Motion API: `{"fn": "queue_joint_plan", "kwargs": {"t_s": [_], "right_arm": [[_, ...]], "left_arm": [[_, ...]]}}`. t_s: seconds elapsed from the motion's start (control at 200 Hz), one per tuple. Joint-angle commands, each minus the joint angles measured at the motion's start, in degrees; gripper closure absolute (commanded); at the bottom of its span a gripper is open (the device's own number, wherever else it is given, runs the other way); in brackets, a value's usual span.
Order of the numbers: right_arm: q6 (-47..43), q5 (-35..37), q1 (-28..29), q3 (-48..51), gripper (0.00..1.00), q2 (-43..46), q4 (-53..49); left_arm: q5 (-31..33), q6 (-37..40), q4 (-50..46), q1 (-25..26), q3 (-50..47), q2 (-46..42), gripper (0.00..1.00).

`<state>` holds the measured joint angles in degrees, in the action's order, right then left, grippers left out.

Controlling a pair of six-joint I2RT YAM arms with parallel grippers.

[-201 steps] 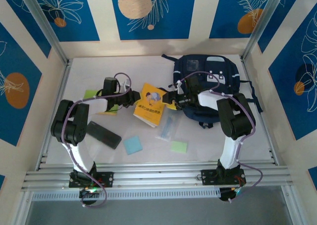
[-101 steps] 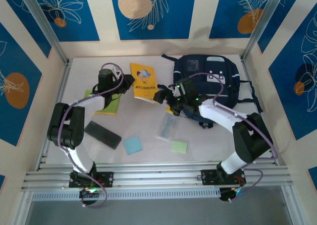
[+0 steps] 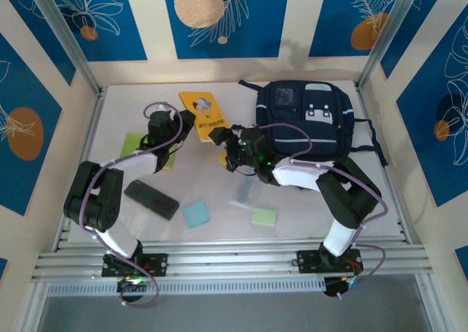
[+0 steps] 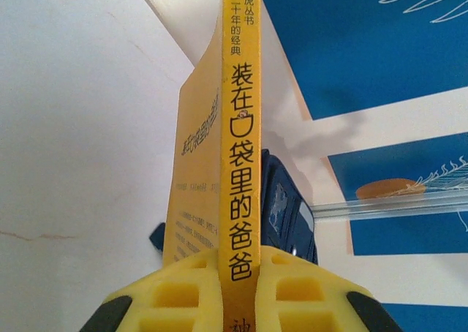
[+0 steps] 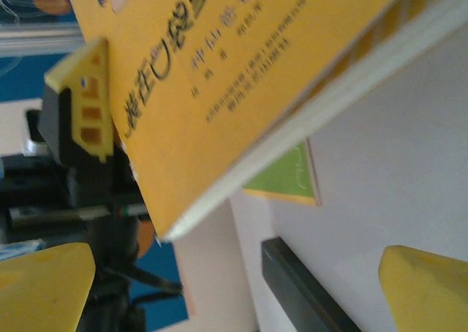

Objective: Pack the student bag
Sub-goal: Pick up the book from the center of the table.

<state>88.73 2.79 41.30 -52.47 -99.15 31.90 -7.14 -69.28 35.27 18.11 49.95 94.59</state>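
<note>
White table [image 3: 212, 182]; left arm [image 3: 139, 159] outstretched, left claw [image 4: 237, 270] tight on yellow book [image 3: 205, 110].

Left arm [image 3: 118, 233] and right arm [image 3: 335, 233] with white tubular links and black joint housings [image 3: 91, 199], purple cables [image 3: 155, 107] looped along the links, green indicator lights [image 3: 132, 280] at black base mounts [image 3: 121, 265], yellow moulded fingers [image 4: 175, 295] with rectangular recesses

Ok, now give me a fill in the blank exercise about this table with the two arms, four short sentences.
1. The left gripper is shut on a book whose cover is ____.
2. The right gripper has its jaws ____.
3. In the top view, the student bag lies at the far ____ of the table.
4. The blue sticky note lies between the black case and a ____ sticky note.
Missing words: yellow; open; right; green.
</note>
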Motion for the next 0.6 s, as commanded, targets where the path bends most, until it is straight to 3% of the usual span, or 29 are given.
{"fn": "queue_joint_plan", "kwargs": {"t_s": [0.0, 0.14, 0.315, 0.4, 0.5, 0.595], "right_arm": [[6.29, 4.06, 0.37, 0.18, 0.0, -3.46, 13.01], [9.29, 3.73, -0.08, -1.36, 0.04, -8.24, 20.58], [11.01, 3.58, -0.42, -2.39, 0.22, -12.13, 27.25], [10.94, 4.06, -1.1, -2.07, 0.4, -12.95, 28.99], [10.56, 4.24, -2.04, -1.58, 0.79, -12.82, 29.75], [9.47, 3.69, -2.67, -1.13, 0.93, -11.82, 29.62]], "left_arm": [[2.39, -3.78, 8.89, 1.11, -0.27, -0.84, 1.0], [4.1, -7.2, 13.41, 2.43, -3.0, -0.37, 1.0], [5.39, -8.28, 14.52, 3.33, -5.33, -1.46, 1.0], [5.46, -8.68, 14.91, 3.69, -6.15, -1.77, 1.0], [5.46, -8.52, 14.49, 3.96, -6.6, -2.21, 1.0], [5.02, -8.11, 13.47, 4.04, -6.62, -2.27, 1.0]]}}
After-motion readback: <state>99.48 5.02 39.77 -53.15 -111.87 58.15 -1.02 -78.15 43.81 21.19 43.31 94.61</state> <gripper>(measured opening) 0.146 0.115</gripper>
